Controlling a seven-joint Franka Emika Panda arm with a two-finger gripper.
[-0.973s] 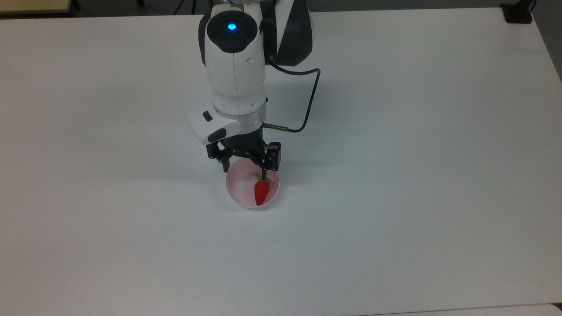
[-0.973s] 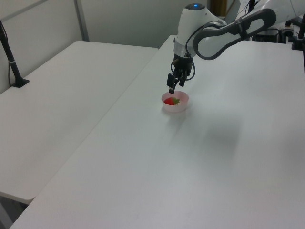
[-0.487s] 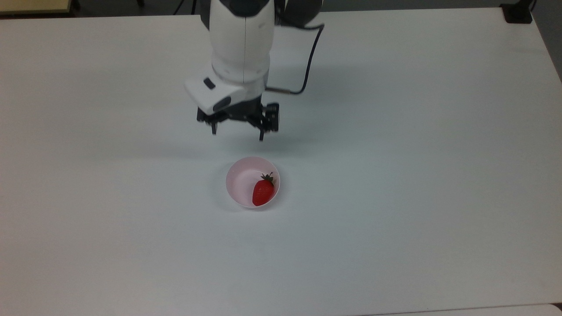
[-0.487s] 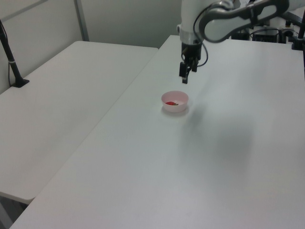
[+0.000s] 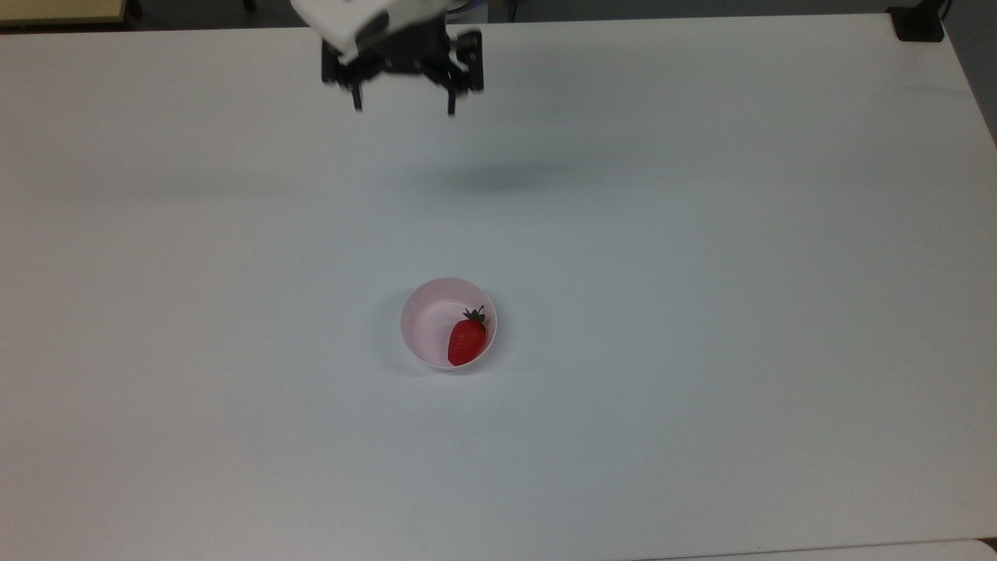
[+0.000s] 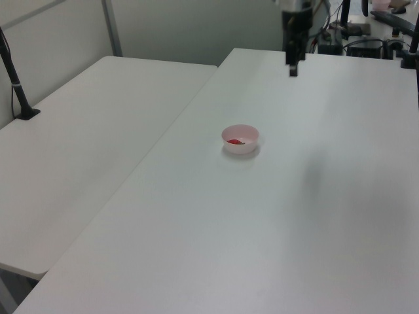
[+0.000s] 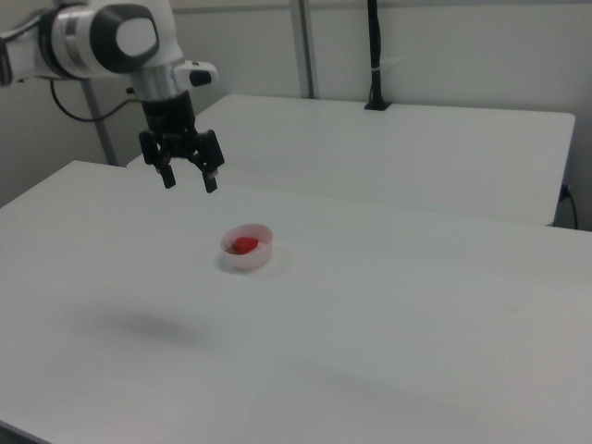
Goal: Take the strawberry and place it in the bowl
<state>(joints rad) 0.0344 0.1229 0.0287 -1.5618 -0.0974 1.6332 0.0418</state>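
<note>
The strawberry (image 5: 466, 344) lies inside the pink bowl (image 5: 423, 326), toward the top view's right side, with its green stem pointing up in the top view. The gripper (image 5: 403, 104) hangs high above the white table (image 5: 701, 273), well apart from the bowl, fingers spread and holding nothing.

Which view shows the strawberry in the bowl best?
The top view: the glossy red strawberry with its green stem lies fully visible inside the pale pink plastic bowl. The left view shows a red sliver behind the rim; the right view a small red patch.
</note>
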